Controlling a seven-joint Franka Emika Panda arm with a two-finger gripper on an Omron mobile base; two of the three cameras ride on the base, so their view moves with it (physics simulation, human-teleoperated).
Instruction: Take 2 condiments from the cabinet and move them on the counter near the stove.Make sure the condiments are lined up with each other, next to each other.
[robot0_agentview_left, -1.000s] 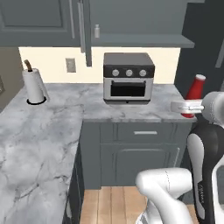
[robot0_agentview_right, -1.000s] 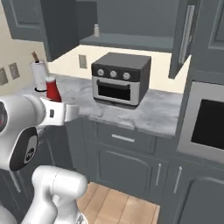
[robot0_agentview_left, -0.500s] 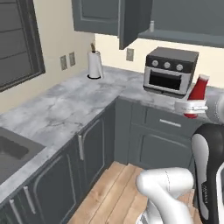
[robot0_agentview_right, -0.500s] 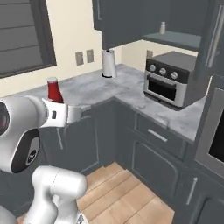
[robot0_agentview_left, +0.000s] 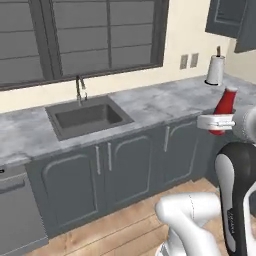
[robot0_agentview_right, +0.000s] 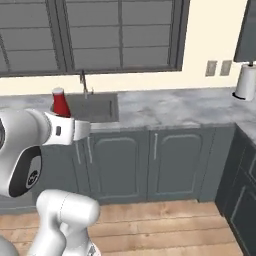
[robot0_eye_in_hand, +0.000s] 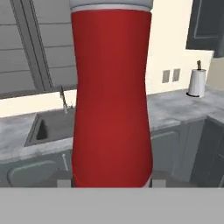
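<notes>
One condiment, a slim red squeeze bottle (robot0_agentview_left: 226, 103) with a white cap, stands upright in my gripper (robot0_agentview_left: 218, 123), which is shut on its lower part. In the right base view the bottle (robot0_agentview_right: 60, 103) rises behind my white hand (robot0_agentview_right: 67, 131), above the sink's edge. The hand view has the bottle (robot0_eye_in_hand: 111, 100) up close between the two finger tips. The marble counter (robot0_agentview_left: 150, 102) runs under a window. A dark grey wall cabinet (robot0_agentview_left: 227, 20) hangs at the upper right. The stove is out of view.
A steel sink (robot0_agentview_left: 87, 116) with a faucet (robot0_agentview_left: 80, 89) is set in the counter. A white paper-towel roll (robot0_agentview_left: 215, 69) stands in the far right corner by wall outlets (robot0_agentview_left: 189, 61). Dark base cabinets (robot0_agentview_right: 150, 162) line the wooden floor (robot0_agentview_right: 165, 230).
The whole picture has swung left with the base: the toaster oven has left the view and the sink and window have come in. The red bottle stays in my gripper.
</notes>
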